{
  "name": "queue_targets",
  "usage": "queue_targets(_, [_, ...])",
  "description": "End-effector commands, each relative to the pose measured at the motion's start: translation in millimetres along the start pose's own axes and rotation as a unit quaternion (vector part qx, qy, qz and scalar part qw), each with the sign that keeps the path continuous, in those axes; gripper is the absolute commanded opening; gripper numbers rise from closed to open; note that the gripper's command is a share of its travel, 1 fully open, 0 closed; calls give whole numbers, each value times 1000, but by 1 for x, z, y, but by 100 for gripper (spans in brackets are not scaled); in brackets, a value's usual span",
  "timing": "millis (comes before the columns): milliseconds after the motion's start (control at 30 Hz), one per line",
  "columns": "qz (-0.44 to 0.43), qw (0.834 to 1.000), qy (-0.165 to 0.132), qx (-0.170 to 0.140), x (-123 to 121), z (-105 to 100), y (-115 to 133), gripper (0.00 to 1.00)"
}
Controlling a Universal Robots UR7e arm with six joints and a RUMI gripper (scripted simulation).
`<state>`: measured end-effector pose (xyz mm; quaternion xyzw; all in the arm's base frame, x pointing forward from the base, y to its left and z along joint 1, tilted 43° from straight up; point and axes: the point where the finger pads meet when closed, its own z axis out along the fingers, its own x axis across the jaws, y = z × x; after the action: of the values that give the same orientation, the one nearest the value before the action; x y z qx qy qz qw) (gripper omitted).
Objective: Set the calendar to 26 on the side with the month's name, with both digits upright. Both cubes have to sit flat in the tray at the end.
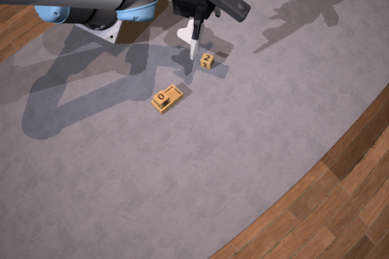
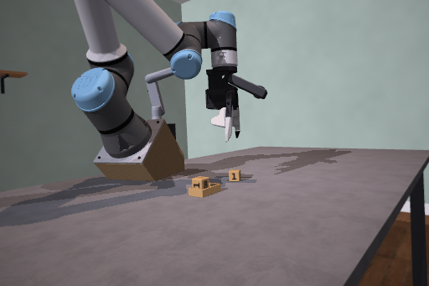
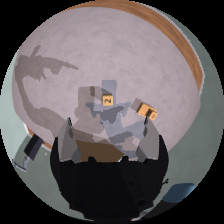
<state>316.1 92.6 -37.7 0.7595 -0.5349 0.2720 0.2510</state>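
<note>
You've got the gripper [image 2: 231, 132] hanging high above the table [image 2: 293, 215], jaws wide, nothing in them. The loose cube [image 1: 207, 60] sits on the table just beyond the tray [image 1: 172, 98] — 2 on top, 1 on the side facing the exterior camera. The other cube [image 1: 161, 97] sits in the tray's left slot, 0 up. The tray's long axis runs diagonally in the top view. Looks like a regrasp next — come down and turn that cube.
</note>
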Motion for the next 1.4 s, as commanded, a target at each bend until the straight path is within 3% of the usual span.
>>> queue_targets(0, [0, 1000, 0, 0, 0, 0, 0, 100])
queue_targets(600, [-4, 1000, 0, 0, 0, 0, 0, 100])
queue_targets(967, [-57, 998, 0, 0, -1, 0, -1, 100])
queue_targets(1200, [-148, 989, 0, 0, -2, 2, -3, 100])
queue_targets(1367, [-236, 972, 0, 0, -3, 3, -3, 100])
